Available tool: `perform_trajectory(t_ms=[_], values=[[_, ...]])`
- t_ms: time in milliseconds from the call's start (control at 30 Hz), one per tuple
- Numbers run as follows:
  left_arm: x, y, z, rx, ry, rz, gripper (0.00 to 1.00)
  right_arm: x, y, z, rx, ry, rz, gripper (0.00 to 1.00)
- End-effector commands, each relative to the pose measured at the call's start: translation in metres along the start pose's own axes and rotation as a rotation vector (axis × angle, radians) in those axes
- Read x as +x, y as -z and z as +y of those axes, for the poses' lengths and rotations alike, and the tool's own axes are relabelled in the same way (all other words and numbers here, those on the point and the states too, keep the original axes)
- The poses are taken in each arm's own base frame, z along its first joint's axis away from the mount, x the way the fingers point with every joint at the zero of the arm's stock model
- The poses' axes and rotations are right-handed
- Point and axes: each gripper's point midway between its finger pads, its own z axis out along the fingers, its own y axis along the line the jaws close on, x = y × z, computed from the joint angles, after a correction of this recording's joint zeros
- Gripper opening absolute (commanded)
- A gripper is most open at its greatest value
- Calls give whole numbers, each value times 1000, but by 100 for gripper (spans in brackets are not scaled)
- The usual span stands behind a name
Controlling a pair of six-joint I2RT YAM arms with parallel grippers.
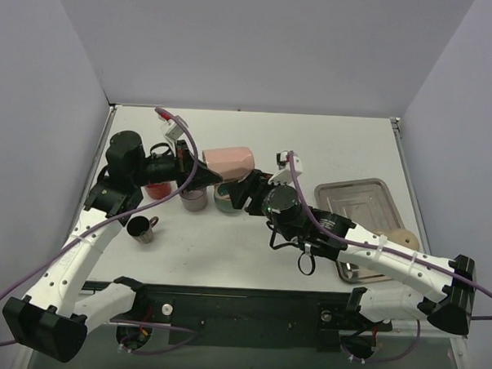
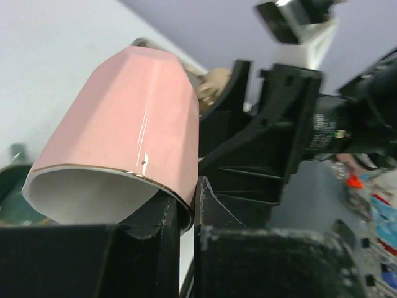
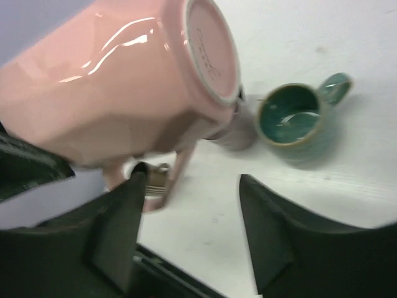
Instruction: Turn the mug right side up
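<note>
The pink faceted mug [image 1: 228, 159] is held in the air on its side, its opening toward my left arm and its base toward my right. My left gripper [image 2: 186, 205] is shut on its gold-edged rim, one finger inside and one outside [image 1: 199, 171]. In the right wrist view the mug [image 3: 118, 87] fills the upper left, with its base [image 3: 211, 49] facing the camera and its handle [image 3: 180, 167] hanging down. My right gripper [image 3: 192, 217] is open and empty just below the handle; in the top view it [image 1: 242, 189] sits under the mug's right end.
A teal mug [image 1: 226, 202] stands upright on the table below the pink one, also in the right wrist view [image 3: 298, 121]. A mauve cup [image 1: 193, 200], a red object [image 1: 157, 190] and a small dark metal cup [image 1: 140, 227] lie to the left. A steel tray [image 1: 359, 202] and a wooden disc [image 1: 403, 239] lie to the right.
</note>
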Motion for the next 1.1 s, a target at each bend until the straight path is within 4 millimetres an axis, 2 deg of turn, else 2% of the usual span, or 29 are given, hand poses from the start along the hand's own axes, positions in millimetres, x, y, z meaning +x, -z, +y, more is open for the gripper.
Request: perform_trajectory(t_ms=[0,100,267,367,500,600,700,867,1067], values=[[19,20,53,-271,-160,123,0,4,0,-49,188,102,2,66],[32,27,69,-331,-186,185,0,9,0,-72,257,104,32,74],[49,49,99,-477,-272,320,0,11,6,-100,335,111,50,75],[56,58,106,-502,-313,411,0,3,17,-124,434,144,37,75],[84,72,105,-481,-325,577,0,-19,38,-155,562,141,-22,75],[103,88,105,-492,-339,704,0,-41,60,-184,677,118,-89,75],[119,99,102,-493,-405,809,0,-53,80,-211,777,84,-126,74],[160,109,110,-494,-432,961,0,-77,130,-267,1012,34,-196,72],[179,115,130,-547,-482,1041,0,-89,178,-315,1217,-40,-219,72]])
